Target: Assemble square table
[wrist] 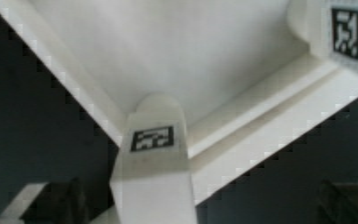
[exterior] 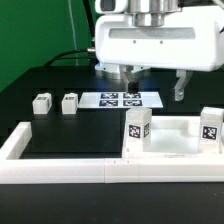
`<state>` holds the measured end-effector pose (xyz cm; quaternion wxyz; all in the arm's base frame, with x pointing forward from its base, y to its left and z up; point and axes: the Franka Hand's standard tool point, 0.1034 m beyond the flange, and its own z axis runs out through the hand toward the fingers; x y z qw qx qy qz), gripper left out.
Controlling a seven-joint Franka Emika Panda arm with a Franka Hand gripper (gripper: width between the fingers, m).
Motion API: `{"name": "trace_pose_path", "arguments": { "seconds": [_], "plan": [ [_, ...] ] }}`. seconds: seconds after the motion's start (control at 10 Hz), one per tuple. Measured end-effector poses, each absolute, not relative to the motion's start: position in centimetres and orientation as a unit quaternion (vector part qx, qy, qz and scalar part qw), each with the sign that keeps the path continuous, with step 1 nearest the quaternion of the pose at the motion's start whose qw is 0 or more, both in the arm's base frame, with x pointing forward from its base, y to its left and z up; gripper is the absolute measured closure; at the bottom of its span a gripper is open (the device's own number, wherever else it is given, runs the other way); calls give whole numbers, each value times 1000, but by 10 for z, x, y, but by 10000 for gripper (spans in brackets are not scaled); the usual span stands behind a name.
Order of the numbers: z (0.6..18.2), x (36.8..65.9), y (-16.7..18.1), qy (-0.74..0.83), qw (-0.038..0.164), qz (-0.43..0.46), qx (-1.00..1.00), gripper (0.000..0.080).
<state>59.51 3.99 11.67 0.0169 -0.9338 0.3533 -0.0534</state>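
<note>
The square table's white tray-like top [exterior: 172, 146] lies at the exterior view's right, inside the rail. Two tagged legs stand upright on it: one [exterior: 138, 126] at its near-left corner, one [exterior: 210, 126] at its right. Two loose leg blocks [exterior: 41, 102] [exterior: 69, 101] sit on the black mat at the left. My gripper [exterior: 152, 82] hangs open above the top's left part. In the wrist view the tagged leg [wrist: 153, 150] rises from the top [wrist: 194, 60] between my spread dark fingers [wrist: 51, 205]. The gripper [wrist: 197, 208] holds nothing, and gaps show on both sides of the leg.
The marker board [exterior: 120, 99] lies flat behind the table top, beyond the gripper. A long white border rail [exterior: 70, 170] runs along the front and up the left side [exterior: 18, 140]. Green backdrop and cables are behind.
</note>
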Motion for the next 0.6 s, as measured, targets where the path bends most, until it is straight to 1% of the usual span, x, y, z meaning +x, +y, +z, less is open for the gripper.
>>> {"name": "trace_pose_path", "arguments": {
  "seconds": [0.4,0.6],
  "plan": [
    [113,595,38,191,5,-64,-979,150],
    [103,576,31,94,-4,-68,-993,150]
  ]
}}
